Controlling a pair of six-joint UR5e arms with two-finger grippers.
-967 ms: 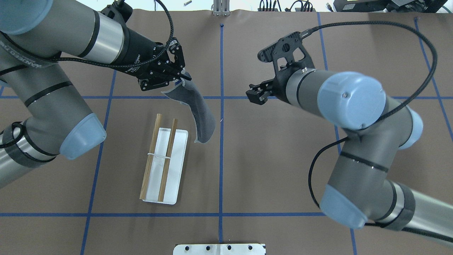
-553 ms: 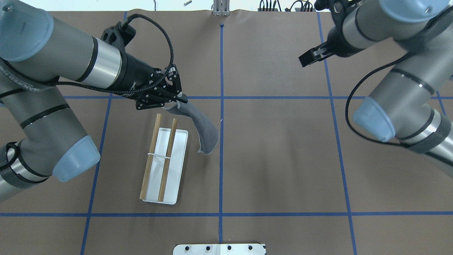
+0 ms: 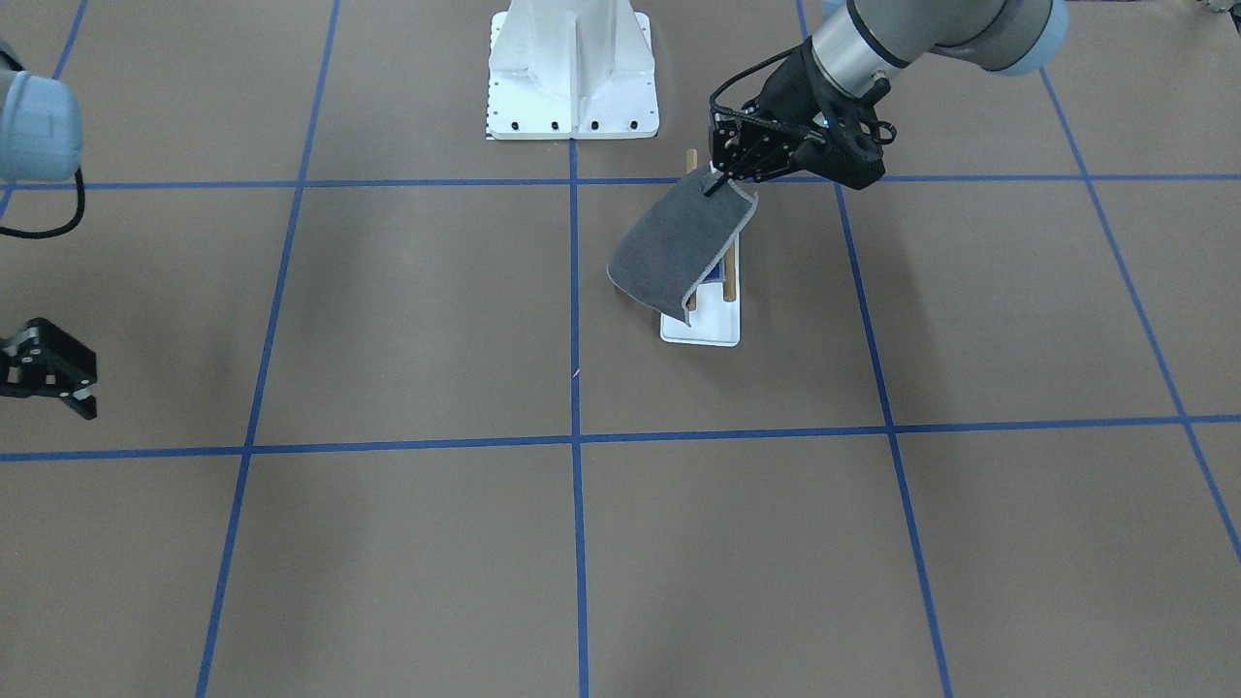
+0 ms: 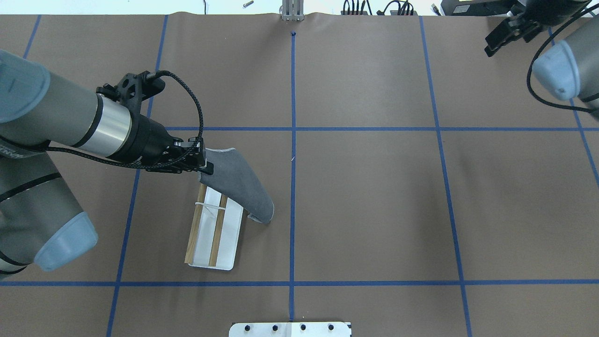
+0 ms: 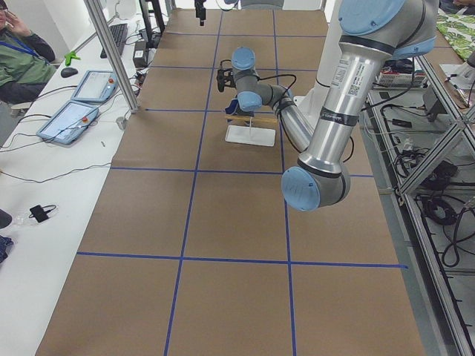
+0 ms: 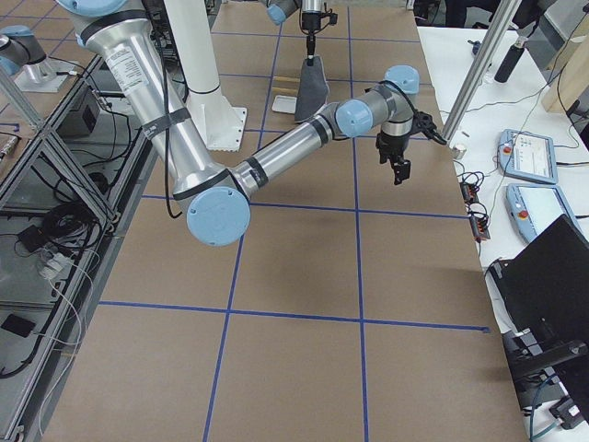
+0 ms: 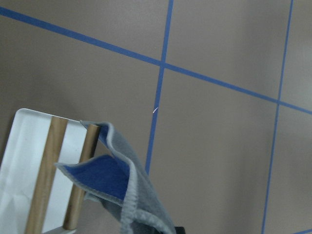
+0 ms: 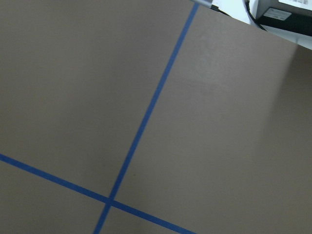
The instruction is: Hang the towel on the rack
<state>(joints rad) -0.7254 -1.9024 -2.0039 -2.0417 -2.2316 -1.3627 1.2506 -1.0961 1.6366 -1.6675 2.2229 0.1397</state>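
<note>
The rack (image 4: 231, 238) stands left of centre, a white base with two brown rods (image 4: 193, 231). My left gripper (image 4: 203, 166) is shut on a corner of the dark grey towel (image 4: 238, 185), just above the rack's far end. The towel hangs slanting over the far rod ends and down past the rack's right side. I cannot tell whether it rests on the rods. The left wrist view shows its blue underside (image 7: 105, 178) beside the rods (image 7: 44, 180). In the front view the towel (image 3: 674, 242) hides most of the rack (image 3: 713, 330). My right gripper (image 4: 496, 42) is open and empty at the far right.
The white robot pedestal (image 3: 572, 68) is bolted at the table's near edge, on the near side of the rack. Blue tape lines (image 4: 292, 140) grid the brown table cover. Operators' tablets (image 5: 74, 119) and cables lie beyond the table's far edge.
My left gripper has carried the towel back toward the robot and over the rack's far end. My right arm has swung away to the far right corner.
</note>
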